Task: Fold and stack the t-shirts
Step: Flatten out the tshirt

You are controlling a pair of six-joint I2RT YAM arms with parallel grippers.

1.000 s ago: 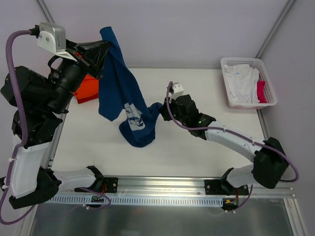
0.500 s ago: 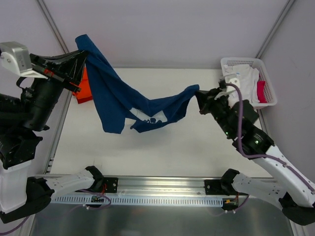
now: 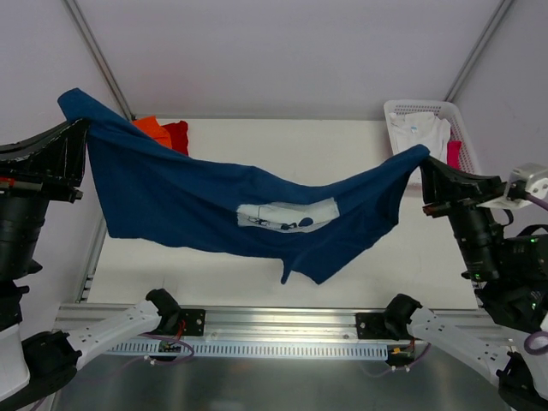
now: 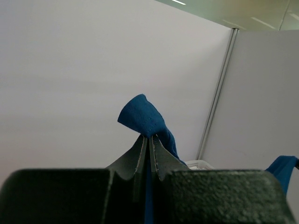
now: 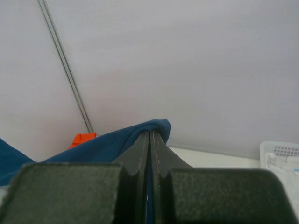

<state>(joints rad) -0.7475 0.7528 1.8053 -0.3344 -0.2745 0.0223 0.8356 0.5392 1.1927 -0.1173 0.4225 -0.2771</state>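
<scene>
A navy blue t-shirt [image 3: 197,201] with a pale chest print [image 3: 287,214] hangs stretched across the table, held up in the air between both arms. My left gripper [image 3: 81,128] is shut on its left corner [image 4: 142,116], high at the left. On the far right, my right gripper [image 3: 424,163] is shut on the other corner [image 5: 156,127]. The shirt sags in the middle and one loose end droops toward the table's near edge. An orange t-shirt [image 3: 152,130] and a red one [image 3: 177,134] lie at the back left, partly hidden behind the navy cloth.
A white lattice basket [image 3: 409,110] stands at the back right with white cloth [image 3: 417,135] and a red-pink piece [image 3: 453,152] inside. The white table [image 3: 257,141] ends at a metal rail [image 3: 282,321] near the arm bases.
Both arms have swung outward and the right one has risen, pulling the navy t-shirt from a hanging bundle into a wide spread. The orange and red shirts at the back left now show.
</scene>
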